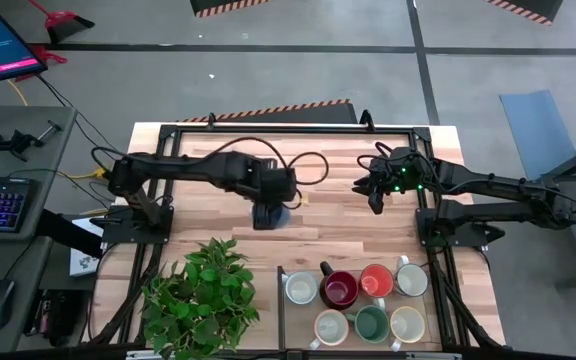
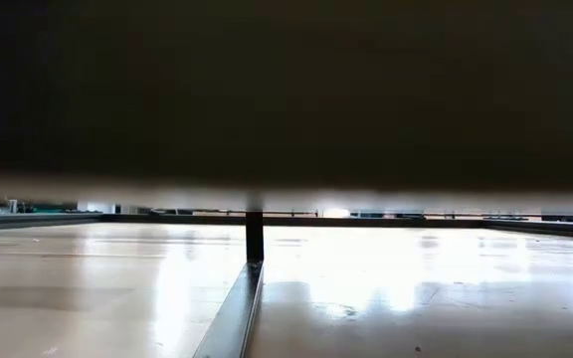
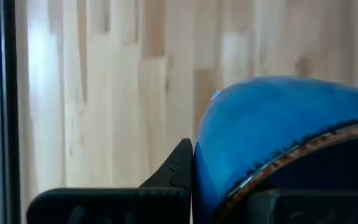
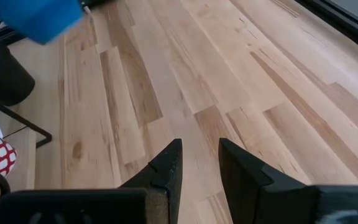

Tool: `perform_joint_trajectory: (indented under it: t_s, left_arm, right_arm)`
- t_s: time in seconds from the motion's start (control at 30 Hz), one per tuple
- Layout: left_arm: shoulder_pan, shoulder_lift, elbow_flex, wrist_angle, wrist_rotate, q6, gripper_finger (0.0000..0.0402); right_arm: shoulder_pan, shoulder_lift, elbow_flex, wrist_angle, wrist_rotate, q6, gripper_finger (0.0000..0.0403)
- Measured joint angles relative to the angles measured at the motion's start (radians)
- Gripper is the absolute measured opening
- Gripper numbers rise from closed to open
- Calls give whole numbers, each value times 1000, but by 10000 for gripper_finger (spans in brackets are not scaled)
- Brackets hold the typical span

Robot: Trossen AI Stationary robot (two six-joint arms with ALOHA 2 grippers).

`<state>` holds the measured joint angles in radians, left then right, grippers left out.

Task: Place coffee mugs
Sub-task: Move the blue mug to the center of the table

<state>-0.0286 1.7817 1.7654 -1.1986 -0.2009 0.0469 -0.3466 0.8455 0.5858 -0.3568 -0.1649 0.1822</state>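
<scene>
My left gripper (image 1: pixel 268 215) is over the middle of the table, shut on a blue coffee mug (image 3: pixel 272 124); the mug also shows as a blue patch (image 4: pixel 42 18) in the right wrist view. Several other coffee mugs stand upright on their bases in two rows at the near right: white (image 1: pixel 300 288), dark red (image 1: pixel 339 290), orange (image 1: pixel 375 281), green (image 1: pixel 371 323) and cream (image 1: pixel 407 323) among them. My right gripper (image 4: pixel 201 168) waits open over the far right of the table (image 1: pixel 376 195), nothing between its fingers. My left gripper holds the blue mug by its wall at the rim (image 3: pixel 229 180). One finger (image 3: pixel 178 168) lies on the outside of the wall, and the other reaches inside, where the mug hides its tip. The fingers slant steeply down from above. The mug is lifted clear of the table.
A leafy potted plant (image 1: pixel 203 295) stands at the near left. A dark metal rail (image 2: pixel 237 308) runs across the tabletop beside the rows of mugs, and a black frame (image 1: pixel 168 135) edges the table. Bare wood lies between the two arms.
</scene>
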Motion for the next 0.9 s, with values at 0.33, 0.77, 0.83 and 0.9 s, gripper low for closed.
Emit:
perform_joint_trajectory:
  t_s: [0.33,0.77,0.83,0.9]
  left_arm:
    - [-26,0,109,-8,-13,-4,5]
    - [-5,114,110,110,25,111,5]
    - [10,132,110,123,27,120,5]
    - [27,151,110,118,46,123,5]
  right_arm:
    - [0,0,0,-2,0,-4,85]
    - [0,0,0,-1,16,0,85]
    - [0,0,0,-1,36,0,85]
    - [0,0,0,-1,42,-3,85]
